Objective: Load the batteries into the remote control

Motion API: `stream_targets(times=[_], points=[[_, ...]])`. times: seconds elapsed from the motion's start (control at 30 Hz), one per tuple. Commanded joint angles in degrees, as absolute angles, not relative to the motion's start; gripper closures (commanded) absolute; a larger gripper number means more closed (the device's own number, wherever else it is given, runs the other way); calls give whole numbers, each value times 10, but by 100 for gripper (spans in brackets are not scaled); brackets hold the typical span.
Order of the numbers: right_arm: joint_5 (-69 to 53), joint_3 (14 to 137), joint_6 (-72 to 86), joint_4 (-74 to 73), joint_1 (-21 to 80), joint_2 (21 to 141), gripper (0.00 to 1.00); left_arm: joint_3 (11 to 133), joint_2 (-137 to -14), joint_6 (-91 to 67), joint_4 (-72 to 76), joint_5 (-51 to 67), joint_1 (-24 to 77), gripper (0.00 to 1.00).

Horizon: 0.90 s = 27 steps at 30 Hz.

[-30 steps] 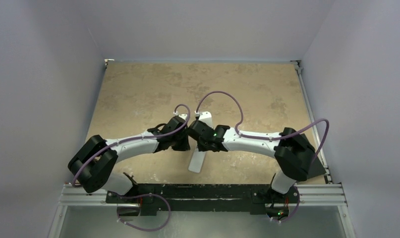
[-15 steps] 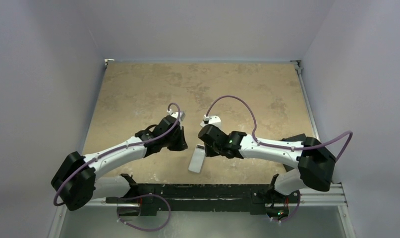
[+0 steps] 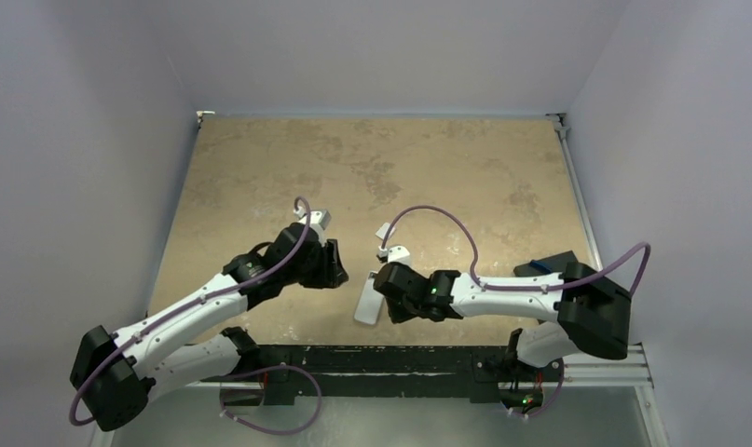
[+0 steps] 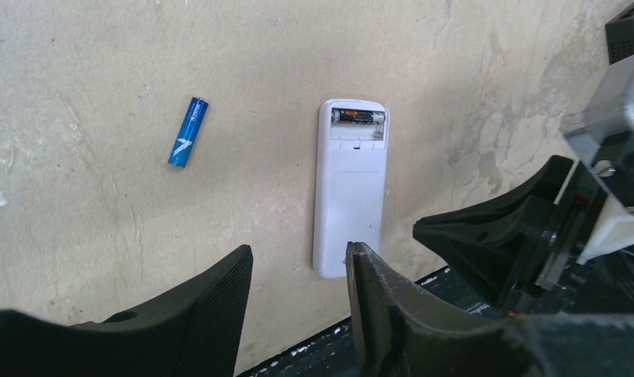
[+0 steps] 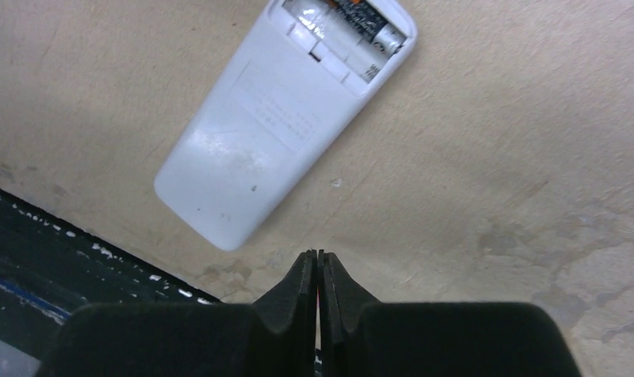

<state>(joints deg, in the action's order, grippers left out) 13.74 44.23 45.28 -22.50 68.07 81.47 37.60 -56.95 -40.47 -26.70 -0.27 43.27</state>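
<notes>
The white remote control (image 4: 350, 188) lies back up near the table's front edge, also in the top view (image 3: 364, 305) and the right wrist view (image 5: 286, 110). Its battery bay at the far end is open, with the dark battery (image 4: 359, 118) lying in it (image 5: 359, 22). The blue battery (image 4: 188, 131) lies loose on the table to the left of the remote. My left gripper (image 4: 298, 263) is open and empty, above the table just left of the remote's far end. My right gripper (image 5: 319, 255) is shut and empty, just right of the remote (image 3: 386, 296).
The black front rail (image 3: 372, 358) runs just in front of the remote's near end. A dark flat object (image 3: 551, 264) sits at the table's right edge. The right gripper's black body (image 4: 494, 236) stands close to the remote's right side. Bare beige tabletop (image 3: 372, 168) lies beyond.
Both arms have drawn apart, the right one back toward the front edge, the left one up and to the left. The remote has not moved and shows more of itself.
</notes>
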Motion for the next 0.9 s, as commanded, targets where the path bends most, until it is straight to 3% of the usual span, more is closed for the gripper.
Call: stream_targets(times=[0.0, 0.1, 0.23, 0.87], points=[[127, 437, 473, -178, 698, 830, 93, 389, -528, -419, -301, -27, 435, 49], [125, 445, 476, -170, 708, 849, 97, 406, -509, -418, -325, -40, 436, 37], [127, 464, 477, -163, 715, 874, 99, 424, -489, -416, -351, -56, 435, 28], [162, 592, 487, -173, 720, 986, 100, 453, -425, -418, -401, -86, 435, 25]])
